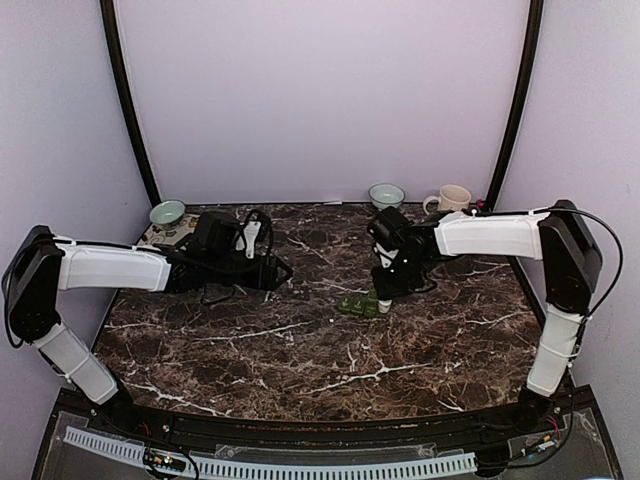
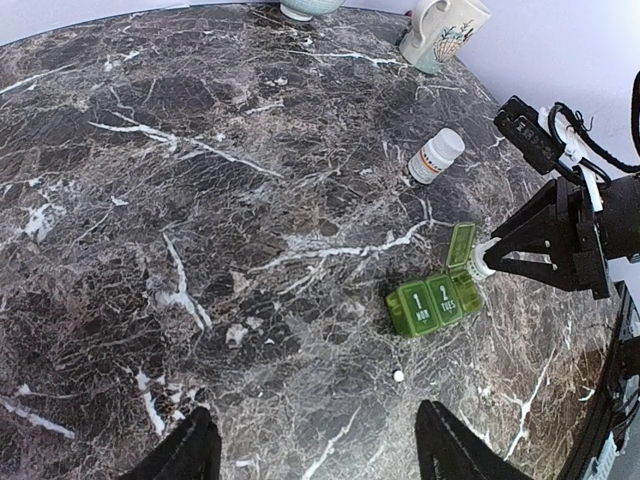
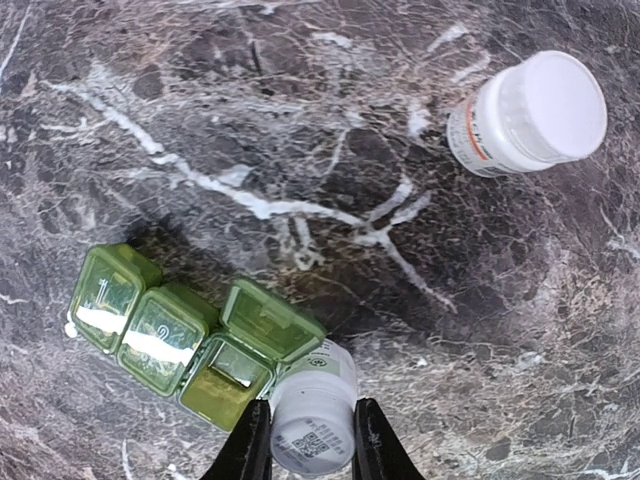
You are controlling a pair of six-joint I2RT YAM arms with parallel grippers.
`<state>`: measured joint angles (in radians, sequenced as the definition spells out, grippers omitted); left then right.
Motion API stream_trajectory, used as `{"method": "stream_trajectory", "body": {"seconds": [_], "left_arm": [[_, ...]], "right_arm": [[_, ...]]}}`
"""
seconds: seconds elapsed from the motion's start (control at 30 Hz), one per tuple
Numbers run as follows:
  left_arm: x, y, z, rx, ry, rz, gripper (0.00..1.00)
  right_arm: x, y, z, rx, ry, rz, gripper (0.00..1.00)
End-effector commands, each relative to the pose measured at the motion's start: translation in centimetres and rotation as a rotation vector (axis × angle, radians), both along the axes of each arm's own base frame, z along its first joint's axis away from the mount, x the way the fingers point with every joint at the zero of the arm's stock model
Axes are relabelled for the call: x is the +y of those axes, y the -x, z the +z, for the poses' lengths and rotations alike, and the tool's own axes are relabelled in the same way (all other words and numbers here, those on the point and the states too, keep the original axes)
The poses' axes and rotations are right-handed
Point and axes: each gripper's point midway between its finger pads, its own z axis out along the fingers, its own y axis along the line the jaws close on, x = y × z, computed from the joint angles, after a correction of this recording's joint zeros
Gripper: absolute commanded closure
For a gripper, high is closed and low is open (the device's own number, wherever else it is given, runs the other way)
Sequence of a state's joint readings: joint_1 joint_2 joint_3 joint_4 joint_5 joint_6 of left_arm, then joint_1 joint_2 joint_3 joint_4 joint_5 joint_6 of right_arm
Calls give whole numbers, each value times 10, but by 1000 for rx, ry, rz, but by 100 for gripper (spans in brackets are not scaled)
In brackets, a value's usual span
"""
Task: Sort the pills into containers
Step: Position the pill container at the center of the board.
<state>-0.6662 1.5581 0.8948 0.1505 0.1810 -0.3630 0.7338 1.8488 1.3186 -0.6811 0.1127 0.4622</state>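
Position of task items: the green translucent plastic pill organiser [image 3: 150, 335] lies near the middle of the dark marble-patterned surface [image 1: 300, 350]. Its two lids marked 1 and 2 are shut and the third lid is hinged up. The small white plastic pill bottle [image 3: 312, 410] is tilted, with its upper end at the rim of the open compartment. Whether its mouth is uncapped cannot be told. A second white-capped pill bottle [image 3: 525, 115] rests on the surface well apart from the organiser. One loose white pill [image 2: 398, 376] lies on the surface near the organiser's shut end.

Gripper state: the right gripper [image 3: 312, 445] has its jaws clamped across the body of the small white bottle. The left gripper [image 2: 320, 455] hovers well apart from the organiser, jaws spread with nothing between them.

Handling, as judged:
- **Held bottle:** probably light, rigid and smooth-walled, so it can rotate or slide in the jaws. Grip across the labelled body, clear of the mouth.
- **Organiser:** likely light, thin plastic that may skid if the bottle nudges it. Avoid pressing on the raised lid.
- **Pills:** small, hard and apt to roll or bounce. Pour slowly, close above the compartment.
- **Loose pill:** would call for a fingertip pinch flat against the surface.
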Motion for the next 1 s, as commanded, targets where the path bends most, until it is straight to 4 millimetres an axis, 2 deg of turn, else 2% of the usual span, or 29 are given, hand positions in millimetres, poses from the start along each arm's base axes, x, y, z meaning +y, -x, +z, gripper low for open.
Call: {"method": "stream_trajectory", "body": {"seconds": [0.0,0.3,0.97], "left_arm": [[4,7,11,-18,13,7,31],[9,11,9,-15,12,16,31],[16,17,8,-15,20,32,31]], "right_arm": [[18,-2,6,-12,-28,26,93],[41,2,8,-7,-38,67,93],[74,10,12,-3,-56,128,93]]}}
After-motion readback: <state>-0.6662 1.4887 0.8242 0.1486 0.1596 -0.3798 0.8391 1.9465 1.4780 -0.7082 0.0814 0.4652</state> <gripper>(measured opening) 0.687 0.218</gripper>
